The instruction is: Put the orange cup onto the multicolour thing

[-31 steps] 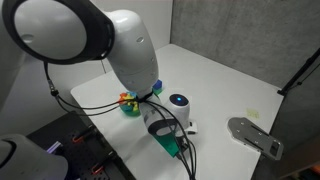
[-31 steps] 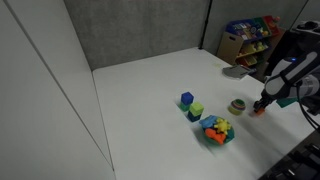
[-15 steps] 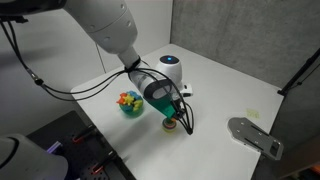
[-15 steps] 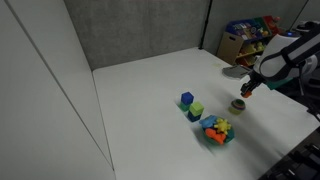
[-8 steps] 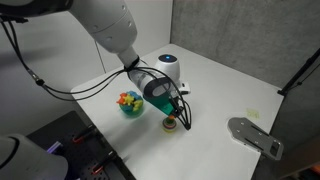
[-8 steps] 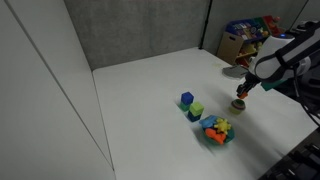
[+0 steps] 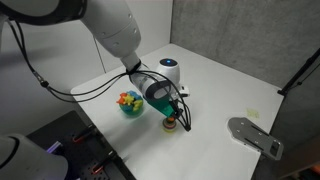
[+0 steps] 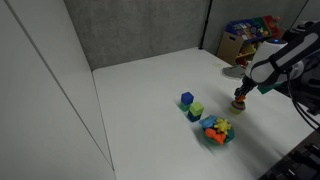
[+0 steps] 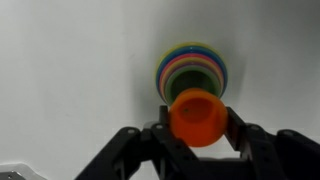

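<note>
1. I see a smooth white tabletop point(image 7: 235, 80) with grey panel walls point(image 8: 140, 30) behind.
2. My gripper point(image 9: 197, 130) has its fingers closed around the glossy round orange cup point(image 9: 196, 114).
3. The cup hangs over the squat, ringed multicolour thing point(image 9: 192, 65); I cannot tell whether they touch.

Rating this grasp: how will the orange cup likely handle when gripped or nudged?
The orange cup shows an undistorted round rim between the fingers, so it is probably stiff. It looks tiny and thin-walled, likely very light. Being round and smooth, it may slip or roll off the multicolour thing if nudged.
</note>
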Available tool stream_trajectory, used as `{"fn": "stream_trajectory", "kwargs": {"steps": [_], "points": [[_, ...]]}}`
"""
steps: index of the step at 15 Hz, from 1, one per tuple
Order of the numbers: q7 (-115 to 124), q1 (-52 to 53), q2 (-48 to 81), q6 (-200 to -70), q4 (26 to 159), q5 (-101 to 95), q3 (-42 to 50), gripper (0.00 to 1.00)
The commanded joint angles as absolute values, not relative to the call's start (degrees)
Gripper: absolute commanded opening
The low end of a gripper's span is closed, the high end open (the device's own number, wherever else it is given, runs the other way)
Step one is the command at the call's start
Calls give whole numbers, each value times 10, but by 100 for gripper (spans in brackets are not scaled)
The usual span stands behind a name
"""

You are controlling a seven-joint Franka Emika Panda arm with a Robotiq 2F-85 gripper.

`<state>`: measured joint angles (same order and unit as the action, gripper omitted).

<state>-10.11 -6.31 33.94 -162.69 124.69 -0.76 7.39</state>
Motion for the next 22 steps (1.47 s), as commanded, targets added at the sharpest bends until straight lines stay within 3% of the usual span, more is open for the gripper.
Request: {"fn": "stream_trajectory", "kwargs": {"steps": [1,16,17,21,22], "points": [[-76,-60,357,-1616,1226,-25,78,30],[-65,-62,340,-1622,1279,-23,83,30],[-64,-61,340,-1621,1281,-24,84,73],[-66,-57,326,-1603,1283,-29,89,100],[-68,-56,318,-1587,1283,-31,89,100]]}}
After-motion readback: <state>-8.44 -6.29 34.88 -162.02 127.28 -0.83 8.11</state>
